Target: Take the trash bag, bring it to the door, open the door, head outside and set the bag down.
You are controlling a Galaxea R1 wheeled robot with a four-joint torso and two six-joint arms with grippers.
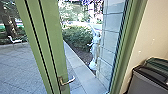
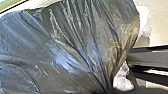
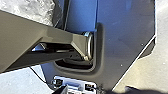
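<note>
Trash bag: big shiny black plastic trash bag [image 2: 67,52], takes up most of the left wrist frame, its folds bunching toward the bottom edge
Hands: honestly can't tell if the left hand or the right hand is open, closed or gripping
Door: green-framed, with a curved metal lever handle [image 1: 67,80] at lower centre of the head view
Outside: grey paving [image 1: 20,67] at lower left, pale statue [image 1: 95,45] right of centre
Bin: grey box-shaped bin with a dark rim [image 1: 147,82], lower right corner
</note>
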